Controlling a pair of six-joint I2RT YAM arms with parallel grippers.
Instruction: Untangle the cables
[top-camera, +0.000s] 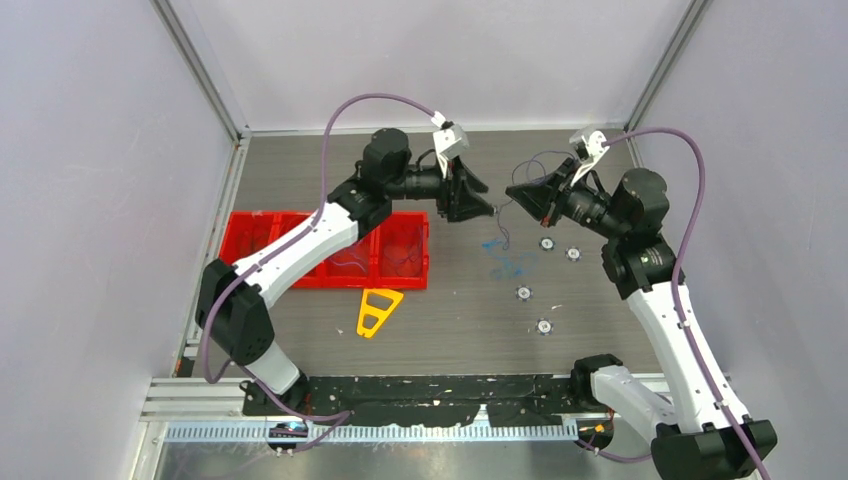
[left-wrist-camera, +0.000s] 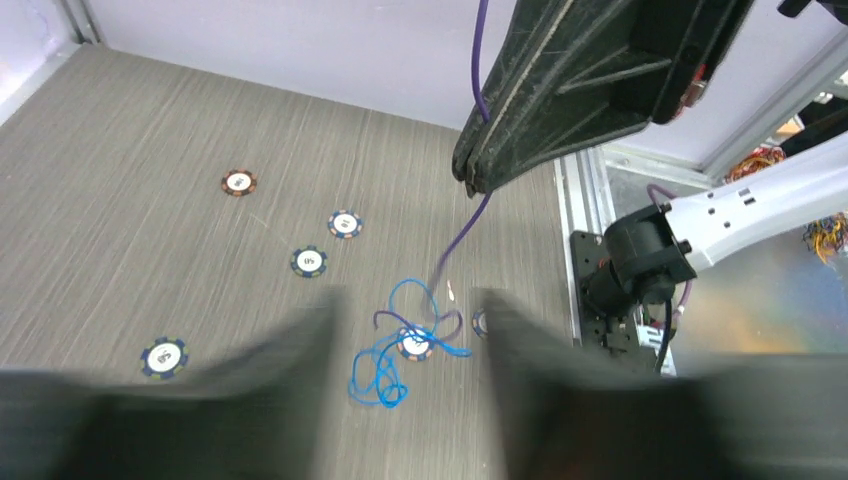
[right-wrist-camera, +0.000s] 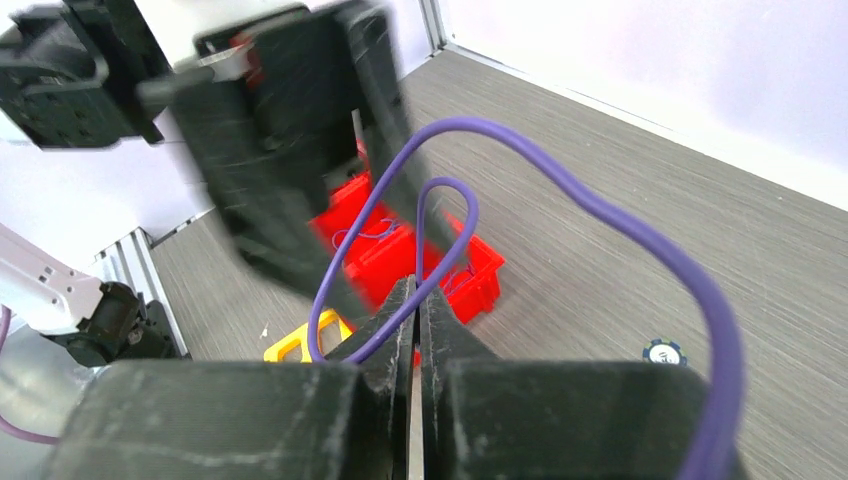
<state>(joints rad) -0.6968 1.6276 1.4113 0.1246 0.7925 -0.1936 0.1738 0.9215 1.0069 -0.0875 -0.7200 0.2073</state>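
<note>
A tangle of thin blue cable (top-camera: 510, 265) lies on the table between the arms, and in the left wrist view (left-wrist-camera: 385, 370) it loops over a poker chip. My right gripper (top-camera: 512, 192) is shut on a thin purple cable (right-wrist-camera: 446, 181) and holds it above the table. The strand hangs down (left-wrist-camera: 455, 245) into the blue tangle. My left gripper (top-camera: 490, 208) is open and empty, raised just left of the right gripper, with the tangle showing between its blurred fingers (left-wrist-camera: 300, 380). It fills the upper left of the right wrist view (right-wrist-camera: 290, 170).
A red divided bin (top-camera: 330, 250) with thin cables in its right compartments stands at the left. A yellow triangular piece (top-camera: 378, 310) lies in front of it. Several poker chips (top-camera: 546, 243) are scattered right of the tangle. Walls close the back and sides.
</note>
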